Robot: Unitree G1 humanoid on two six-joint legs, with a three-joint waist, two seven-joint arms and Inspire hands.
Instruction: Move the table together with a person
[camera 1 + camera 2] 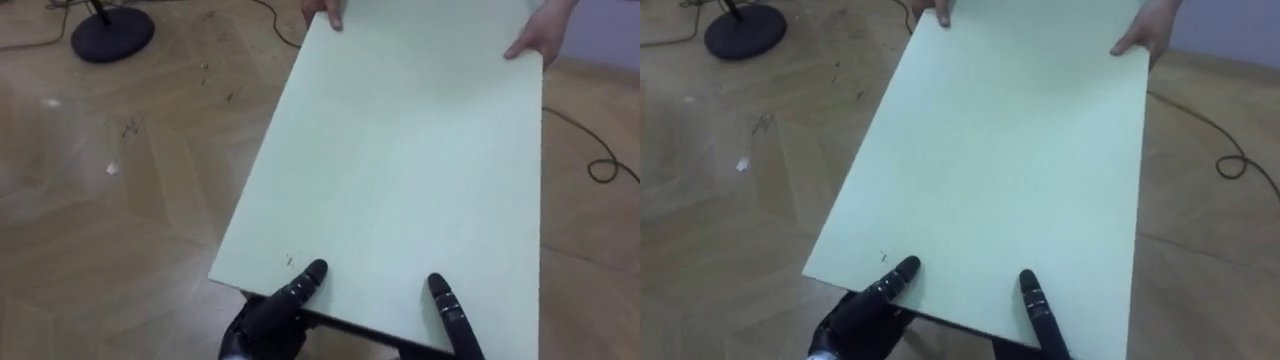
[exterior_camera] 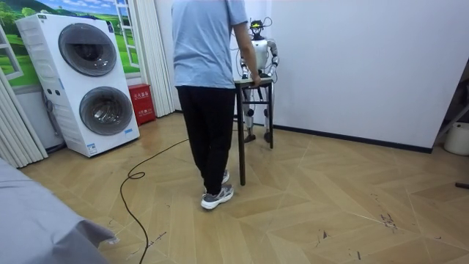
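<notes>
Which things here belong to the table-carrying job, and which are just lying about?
Part of the job: table; left hand and right hand at its near edge; person's hands on its far end.

Just lying about: round black stand base; floor cable; stacked washing machines; red box by the wall.

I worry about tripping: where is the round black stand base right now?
The round black stand base sits on the wooden floor at the eye views' upper left, left of the table's far end.
</notes>
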